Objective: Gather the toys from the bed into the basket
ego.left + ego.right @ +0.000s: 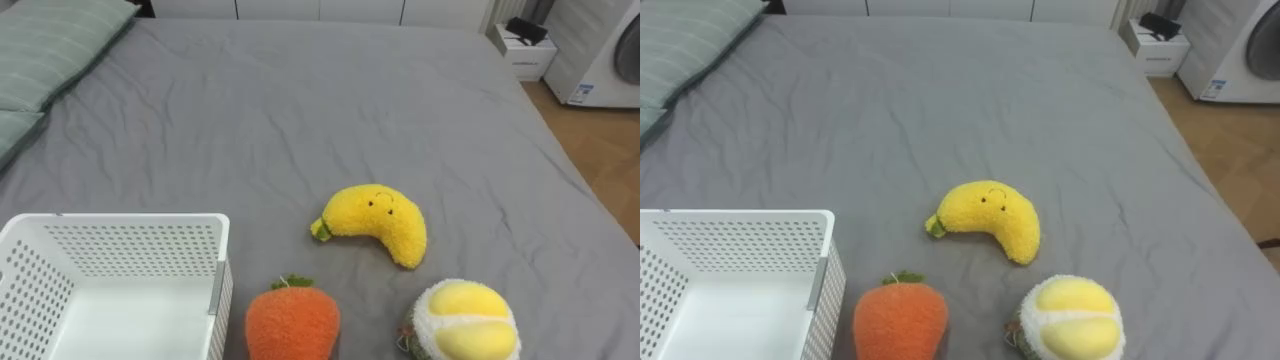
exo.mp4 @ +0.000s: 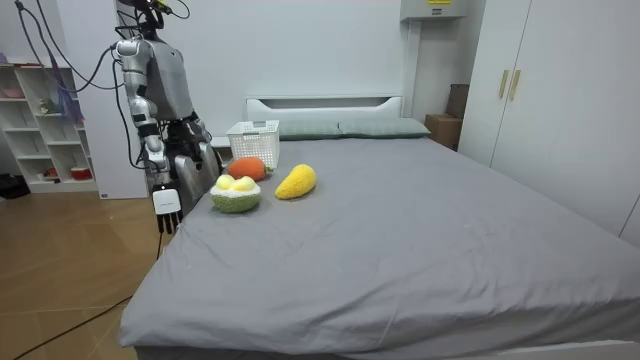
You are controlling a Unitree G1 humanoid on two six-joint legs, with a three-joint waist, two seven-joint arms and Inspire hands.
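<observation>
On the grey bed (image 1: 300, 110) I see a white basket (image 1: 120, 222) and pillows (image 1: 50, 50). A plush banana (image 1: 378, 220), carrot (image 1: 292, 322) and round yellow toy (image 1: 465, 322) lie near it.

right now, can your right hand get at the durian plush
Probably yes: the right hand hangs beside the bed, close to the durian plush, with nothing between them.

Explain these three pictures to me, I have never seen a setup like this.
The machine is a two-legged humanoid robot with two arms. The wide picture comes from a camera standing in the room. There the robot stands beside the grey bed, its right hand hanging down. The other two come from a stereo camera on its head, looking down. On the bed lie a plush banana, a plush carrot and a round green-and-yellow plush, near a white basket. No toy is held.
</observation>
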